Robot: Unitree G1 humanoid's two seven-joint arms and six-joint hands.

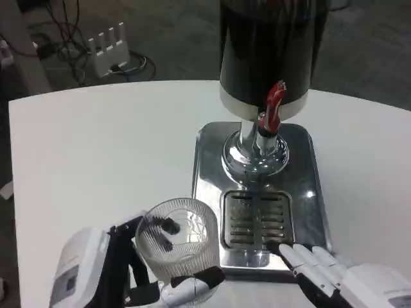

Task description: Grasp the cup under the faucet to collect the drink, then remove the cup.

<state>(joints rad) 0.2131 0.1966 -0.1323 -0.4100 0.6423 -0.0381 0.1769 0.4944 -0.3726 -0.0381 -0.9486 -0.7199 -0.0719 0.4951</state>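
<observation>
The ribbed clear cup (180, 240) is held up above the near left corner of the steel drip tray (209, 173), overlapping the tray's edge, left of the slotted grate (257, 219) and well short of the faucet (268, 122). The left robot hand (138, 273) is gripping it, with black fingers wrapping its left wall and a white-and-black finger curling under its near side. The right robot hand (321, 269) is hovering above the tray's near right corner, holding nothing, its fingers extended side by side with the tips above the tray edge. The dark dispenser (270, 45) with its red tap lever (275, 102) is standing on the tray's far end, atop the white desk (96, 147).
</observation>
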